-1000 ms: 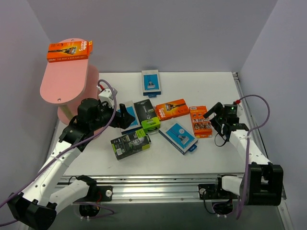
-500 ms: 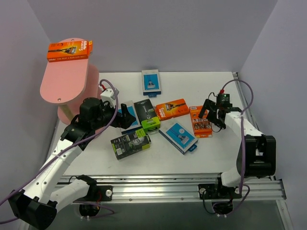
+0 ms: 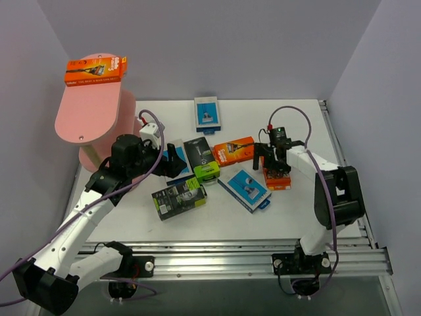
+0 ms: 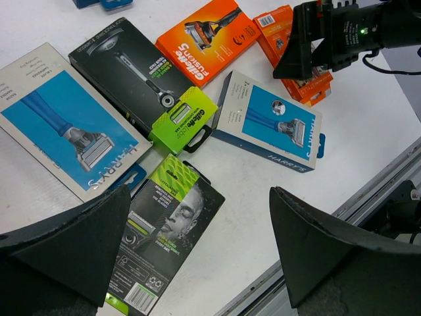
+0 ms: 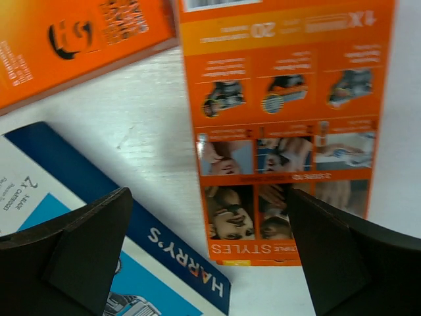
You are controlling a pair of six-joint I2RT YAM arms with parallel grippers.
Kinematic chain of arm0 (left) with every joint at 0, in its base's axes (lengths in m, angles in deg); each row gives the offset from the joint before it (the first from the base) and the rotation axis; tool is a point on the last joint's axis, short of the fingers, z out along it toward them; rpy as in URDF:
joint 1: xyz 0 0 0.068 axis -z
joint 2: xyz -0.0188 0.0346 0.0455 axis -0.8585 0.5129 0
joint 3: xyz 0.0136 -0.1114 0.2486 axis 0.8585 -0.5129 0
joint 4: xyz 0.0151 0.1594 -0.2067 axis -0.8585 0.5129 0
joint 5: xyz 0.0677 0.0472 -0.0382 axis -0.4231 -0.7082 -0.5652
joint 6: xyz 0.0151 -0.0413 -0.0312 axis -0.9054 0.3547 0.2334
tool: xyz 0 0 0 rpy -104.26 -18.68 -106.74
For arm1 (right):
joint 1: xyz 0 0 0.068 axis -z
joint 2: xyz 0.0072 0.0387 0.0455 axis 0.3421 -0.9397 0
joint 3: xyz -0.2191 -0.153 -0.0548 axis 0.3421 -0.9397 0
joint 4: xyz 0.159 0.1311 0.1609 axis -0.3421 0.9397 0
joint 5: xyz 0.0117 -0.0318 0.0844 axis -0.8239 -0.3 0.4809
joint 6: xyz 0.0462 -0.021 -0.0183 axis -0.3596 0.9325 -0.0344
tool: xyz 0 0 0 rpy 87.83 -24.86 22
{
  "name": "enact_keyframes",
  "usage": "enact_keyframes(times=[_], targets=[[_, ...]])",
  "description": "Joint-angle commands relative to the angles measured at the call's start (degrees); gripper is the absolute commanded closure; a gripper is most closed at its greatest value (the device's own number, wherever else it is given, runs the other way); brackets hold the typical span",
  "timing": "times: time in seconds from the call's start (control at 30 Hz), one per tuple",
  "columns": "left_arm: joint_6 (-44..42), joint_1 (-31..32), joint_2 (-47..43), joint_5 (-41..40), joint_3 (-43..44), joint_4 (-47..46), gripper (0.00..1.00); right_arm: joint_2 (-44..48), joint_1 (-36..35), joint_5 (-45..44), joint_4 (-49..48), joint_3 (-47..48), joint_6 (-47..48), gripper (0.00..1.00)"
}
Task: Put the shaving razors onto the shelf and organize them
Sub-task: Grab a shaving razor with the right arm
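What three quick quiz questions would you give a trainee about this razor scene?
1. True or false: a blue pack lies on the shelf.
2. The right jaws are: A shut on a pack, B open, C out of view.
3. How many packs lie on the table?
Key: 1 false, it is an orange pack; 2 B; 3 seven.
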Motion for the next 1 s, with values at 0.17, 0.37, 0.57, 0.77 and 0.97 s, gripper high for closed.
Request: enact_keyframes(times=[0.17, 0.37, 0.57, 0.77, 0.97], targets=[[-1.31, 0.26, 0.47, -0.83, 0.34, -0.68, 0.05, -4.56, -3.73, -9.95, 6.42, 2.98, -0.1, 0.0], [-1.31, 0.26, 0.65, -0.66, 0.34, -0.59, 0.05, -3.51, -4.18, -19.27, 8.88, 4.21, -3.01, 0.01], [-1.31, 0.26, 0.65, -0.39, 0.42, -0.59, 0.05, -6.14, -4.18, -22.09, 10.73, 6.23, -2.39, 0.01], [-1.48, 0.26, 1.0, -0.13, 0.51, -0.41, 0.05, -10.01, -3.82, -19.65, 8.89, 5.36, -1.43, 0.0], [-1.48, 0.26, 1.35, -0.04, 0.6, -0.23, 0.05, -11.33, -3.91, -18.66, 7.92, 6.32, -0.64, 0.0]])
